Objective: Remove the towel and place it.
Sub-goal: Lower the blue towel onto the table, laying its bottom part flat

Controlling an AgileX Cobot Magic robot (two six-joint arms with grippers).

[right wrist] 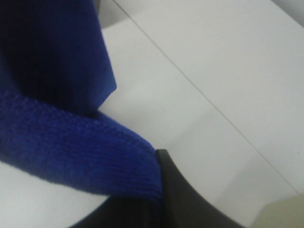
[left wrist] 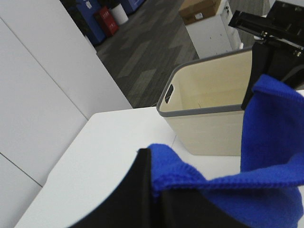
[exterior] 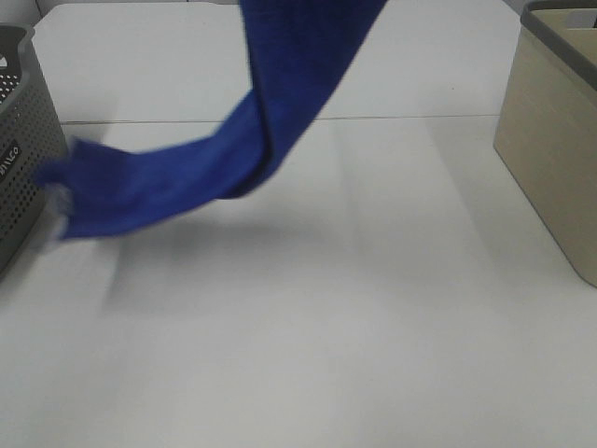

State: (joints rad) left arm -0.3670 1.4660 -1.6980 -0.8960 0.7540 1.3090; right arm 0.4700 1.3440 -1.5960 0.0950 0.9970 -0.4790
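Both arms are holding the long royal-blue plush microfibre towel (exterior: 280, 103) in the air over the flat white table (exterior: 373, 327). Left gripper (left wrist: 154, 197) is pinching one stretch of the top edge and right gripper (right wrist: 159, 199) is clamping another. Neither is gaping, though the second finger of each is hidden. Both are sitting above the overhead frame. The long axis is hanging down from them, then trailing low toward the dark grey perforated plastic basket (exterior: 23, 140); the tail is blurred and apparently clear of the table. The beige rectangular plastic basket (exterior: 550, 159) is sitting on the right arm's side, so I'm reading right as nearer for a drop there.
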